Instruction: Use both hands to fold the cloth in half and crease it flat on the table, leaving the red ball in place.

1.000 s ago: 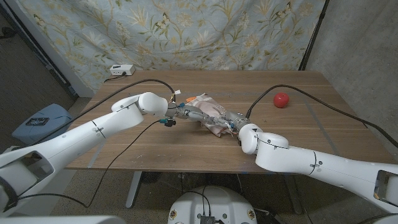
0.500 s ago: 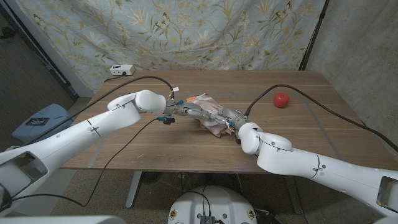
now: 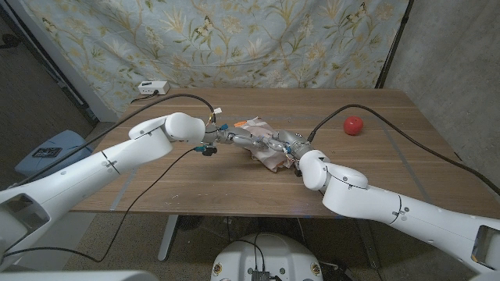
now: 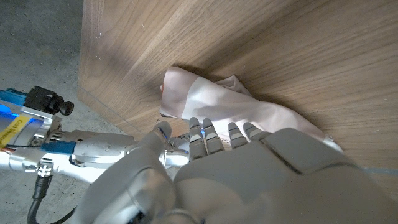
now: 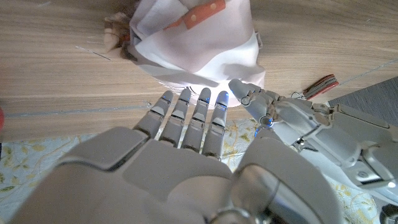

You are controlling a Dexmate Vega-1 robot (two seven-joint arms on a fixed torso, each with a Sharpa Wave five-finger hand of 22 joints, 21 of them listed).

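Hands met over the bunched cloth at mid-table

Cloth [image 3: 262, 148] lay crumpled in a pale heap near the middle of the wooden table [image 3: 195, 179], with an orange tab showing on it in the right wrist view. From the left side of the head view, the left arm reached in across the table, and the left hand [image 3: 234, 139] rested against the near-left edge of the cloth. In the left wrist view its fingers [image 4: 205, 134] lay straight and close together, tips on the fabric; whether they pinched any of it could not be told. Just beside it, the right hand [image 3: 283, 146] came in from the other side (the two hands were almost touching). Its fingers [image 5: 193, 115] were likewise extended side by side with their tips at the cloth's edge, and no grip on the fabric could be made out there either. Farther right, well apart from the cloth and both hands, the red ball [image 3: 353, 125] sat on the table near its far right corner.
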